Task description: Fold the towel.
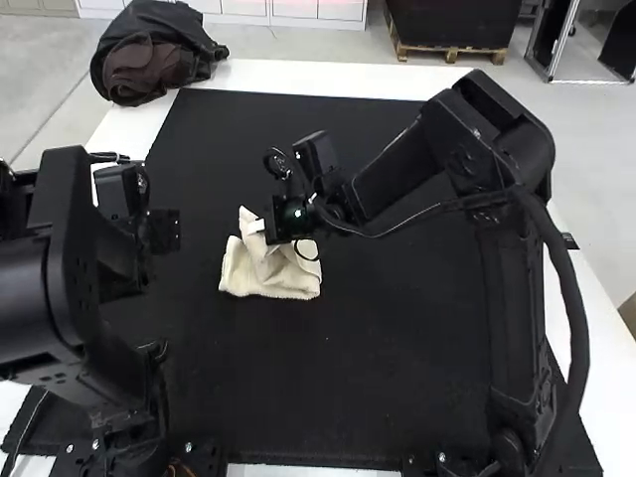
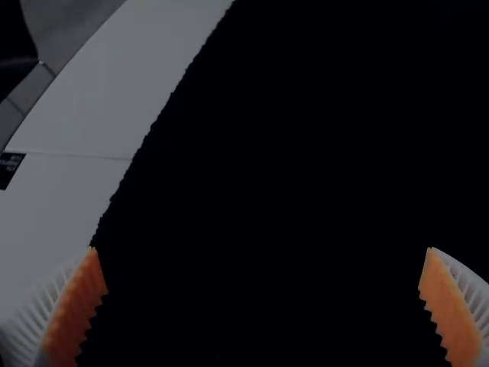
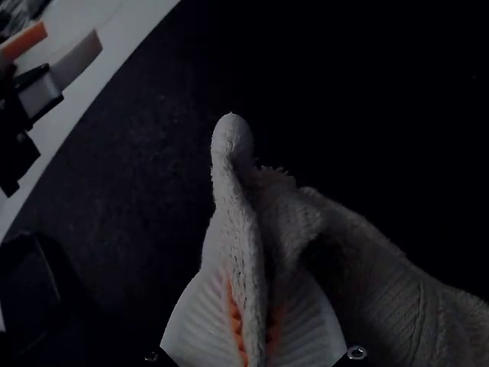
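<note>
- You seem to be at the lifting part of a fold: the right gripper (image 3: 257, 289) pinches a raised, doubled ridge of the cream towel (image 1: 270, 276) between its ribbed fingers.
- The towel is on the black mat (image 1: 397, 338), left of the middle in the high view. Its near part lies on the mat, while the rest rises, rumpled, into your grip; you can't tell from this whether you have a corner or an edge.
- Your left gripper (image 2: 261, 248) has its fingers spread wide with nothing between them, over the mat's left side and well apart from the towel.
- Next, I'd bring the held part over the lower layer, line up the edges and lay it down before letting go. If the bunching persists, use the left gripper to steady or flatten the free side first.
- Watch the thick pinch: it could set a crease or drag the bottom layer along.
- The right arm (image 1: 437, 149) reaches in above the towel and hides part of it from the high view; its thin cable (image 1: 397, 227) runs to the wrist, so mind snags.
- A black bag (image 1: 159, 50) with brown cloth (image 1: 144, 75) sits at the white table's (image 1: 298, 75) far left corner, out of your way.
</note>
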